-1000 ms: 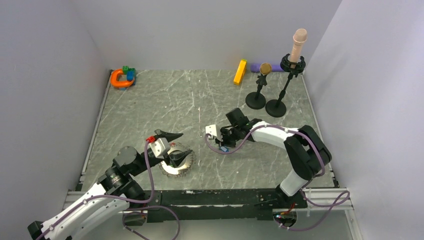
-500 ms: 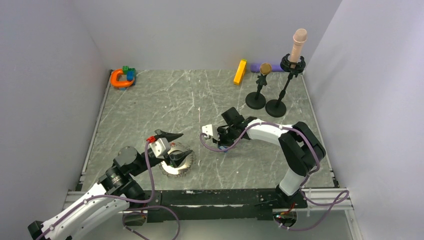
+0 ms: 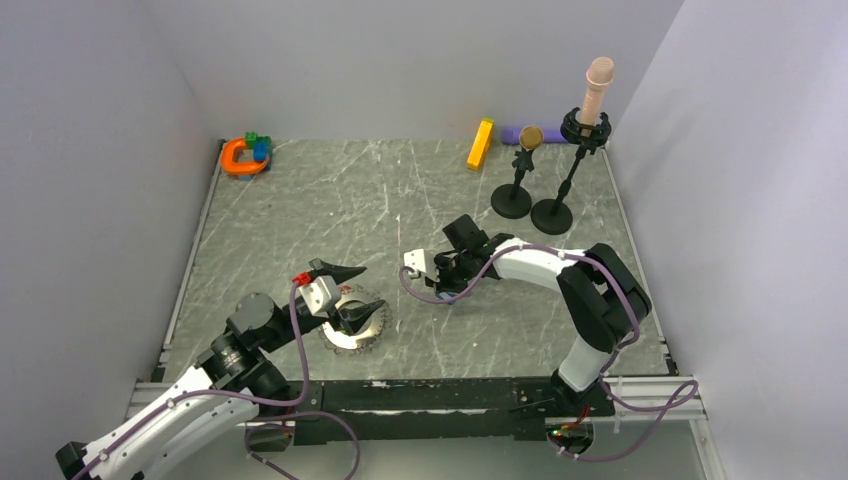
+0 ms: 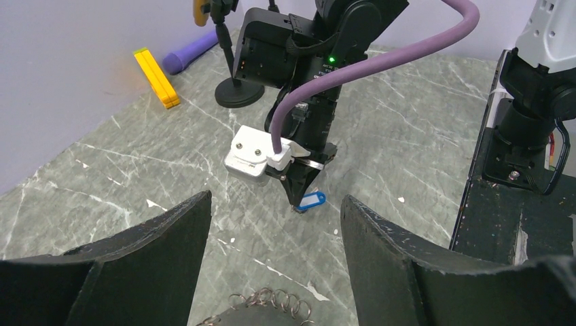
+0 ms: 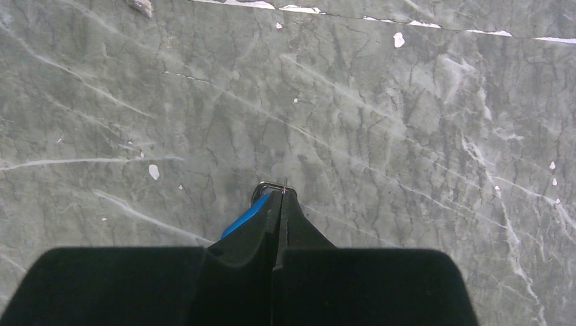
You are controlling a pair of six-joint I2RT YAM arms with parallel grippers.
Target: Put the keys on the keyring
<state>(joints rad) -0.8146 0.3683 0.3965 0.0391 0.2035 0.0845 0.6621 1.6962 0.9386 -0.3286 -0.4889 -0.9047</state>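
Your right gripper is pinched shut on the blue-tagged keyring at mid-table. The jaws meet on its thin wire loop, and the glossy plastic tag appears to rest on the marbled stone table. Expect the keyring to be featherlight, stiff and slick, and likely to swivel; the flat tag looks the surer hold. Your left gripper hangs wide open over a round, silvery metal dish with a coiled wire rim, lying near the front edge.

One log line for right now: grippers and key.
left gripper open above round metal dish | right gripper shut on blue-tagged keyring | key not yet on keyring
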